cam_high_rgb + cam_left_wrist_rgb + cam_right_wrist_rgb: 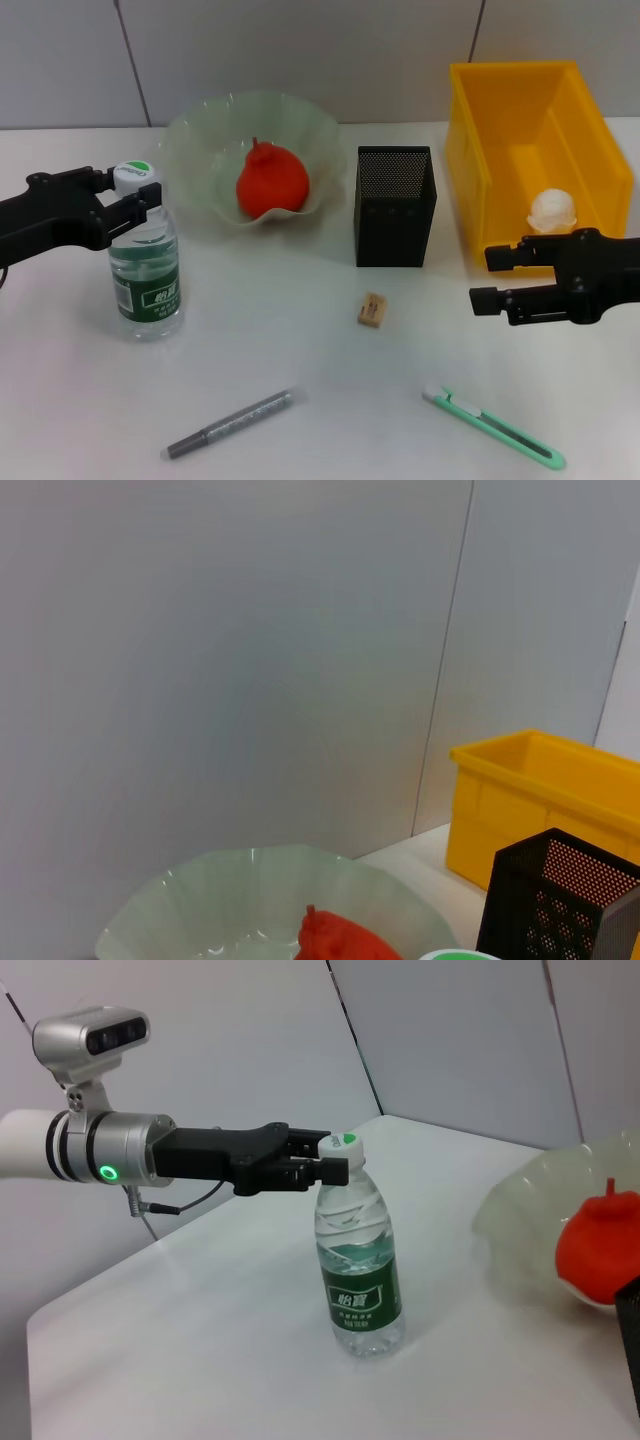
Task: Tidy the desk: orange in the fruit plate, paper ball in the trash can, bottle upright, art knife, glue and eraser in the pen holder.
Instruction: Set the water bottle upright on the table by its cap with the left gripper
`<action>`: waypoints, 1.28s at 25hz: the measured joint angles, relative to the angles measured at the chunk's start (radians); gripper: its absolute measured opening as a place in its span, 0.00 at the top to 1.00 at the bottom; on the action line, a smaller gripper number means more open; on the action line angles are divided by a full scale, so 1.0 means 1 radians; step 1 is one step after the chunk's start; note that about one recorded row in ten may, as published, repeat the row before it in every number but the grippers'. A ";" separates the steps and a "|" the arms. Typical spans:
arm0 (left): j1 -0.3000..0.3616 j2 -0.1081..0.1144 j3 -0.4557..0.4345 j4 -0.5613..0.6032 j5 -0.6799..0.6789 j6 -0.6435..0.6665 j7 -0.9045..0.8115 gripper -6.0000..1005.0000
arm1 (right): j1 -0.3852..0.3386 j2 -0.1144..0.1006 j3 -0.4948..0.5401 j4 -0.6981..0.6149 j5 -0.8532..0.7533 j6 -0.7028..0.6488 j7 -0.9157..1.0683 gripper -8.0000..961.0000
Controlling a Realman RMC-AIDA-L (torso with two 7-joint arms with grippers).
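We see a white tabletop (300, 340) beneath everything, and behind it a pale grey panelled wall (300, 50) with thin vertical seams.

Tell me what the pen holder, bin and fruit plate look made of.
Pen holder: likely black metal mesh, matte, with fine perforations showing. Bin: yellow moulded plastic, smooth with a slight sheen and ribbed walls. Plate: translucent pale green with a wavy rim, glass or plastic; I can't tell which.
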 joint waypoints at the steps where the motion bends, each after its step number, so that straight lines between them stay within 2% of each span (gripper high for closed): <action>1: 0.000 0.000 0.000 0.000 -0.002 0.001 0.000 0.55 | 0.000 0.000 0.000 0.000 0.000 0.000 0.000 0.27; 10: 0.007 0.000 -0.006 0.000 -0.033 0.010 0.012 0.55 | 0.006 -0.002 0.000 0.000 0.000 0.000 0.004 0.27; 19: -0.006 -0.002 -0.010 -0.046 -0.044 0.011 0.043 0.53 | 0.014 -0.003 0.000 0.005 -0.004 -0.001 0.007 0.28; 32: 0.009 -0.001 -0.040 -0.124 -0.137 0.086 0.187 0.50 | 0.024 -0.004 0.000 0.009 -0.008 0.010 0.004 0.29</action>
